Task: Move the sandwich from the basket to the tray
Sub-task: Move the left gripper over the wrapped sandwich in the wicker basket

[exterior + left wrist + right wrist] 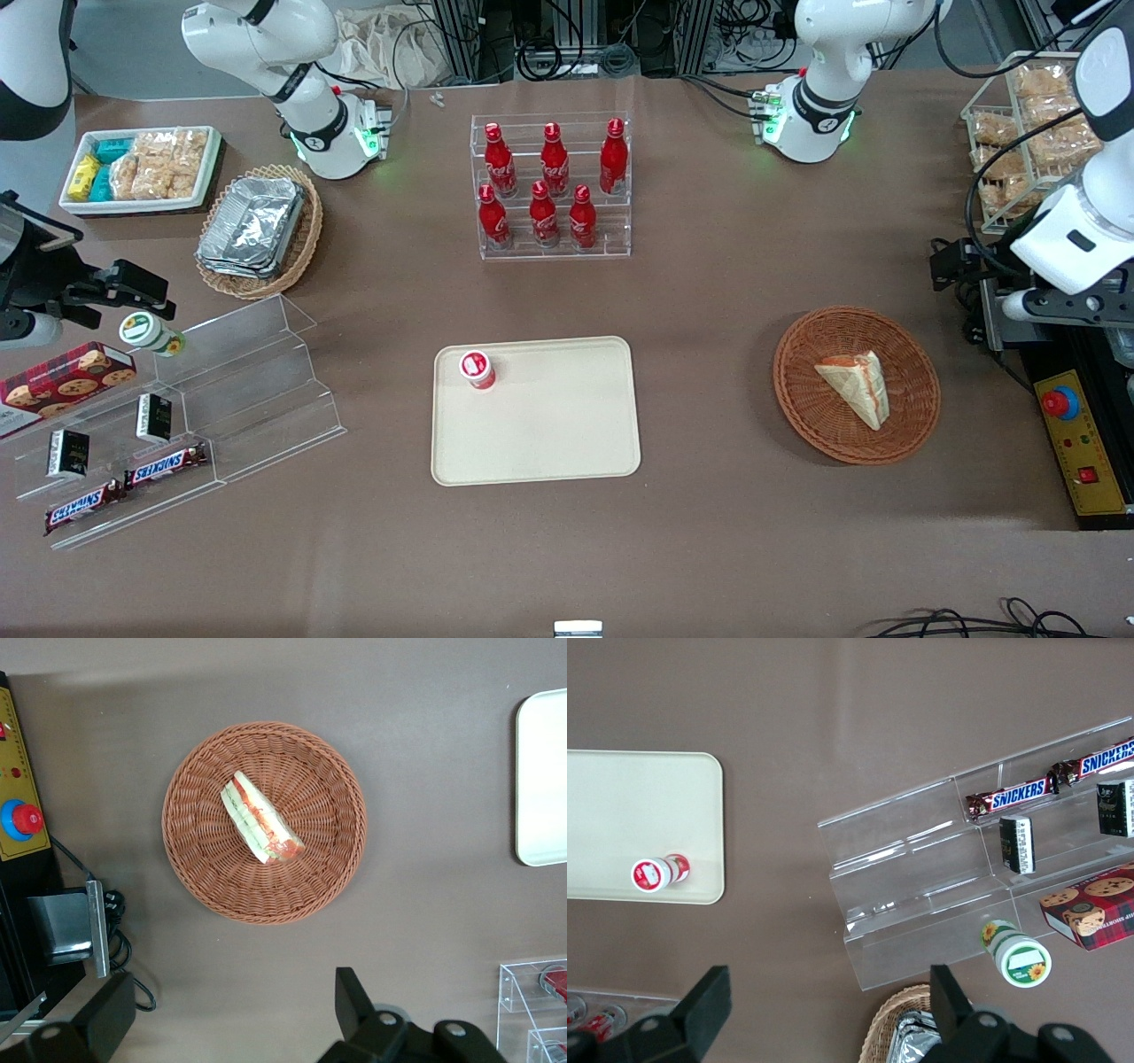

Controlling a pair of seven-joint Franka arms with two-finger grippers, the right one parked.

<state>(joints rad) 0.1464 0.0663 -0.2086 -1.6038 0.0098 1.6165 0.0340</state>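
Note:
The sandwich (pixel 855 383), a white wedge in clear wrap with red and green filling stripes, lies in the round reddish-brown wicker basket (pixel 912 390). In the left wrist view the sandwich (pixel 260 819) sits near the middle of the basket (pixel 310 859). The cream tray (pixel 549 425) lies on the table toward the parked arm's end from the basket; its edge shows in the left wrist view (pixel 545 780). My left gripper (pixel 952 263) hangs open and empty above the table beside the basket, toward the working arm's end. Its fingers (pixel 354 1001) stand wide apart, clear of the basket.
A small red-capped bottle (pixel 477 369) stands on a corner of the tray. A rack of red bottles (pixel 554 186) stands farther from the front camera. A yellow control box with a red button (pixel 1076 434) and a wire rack of snacks (pixel 1028 124) flank the working arm.

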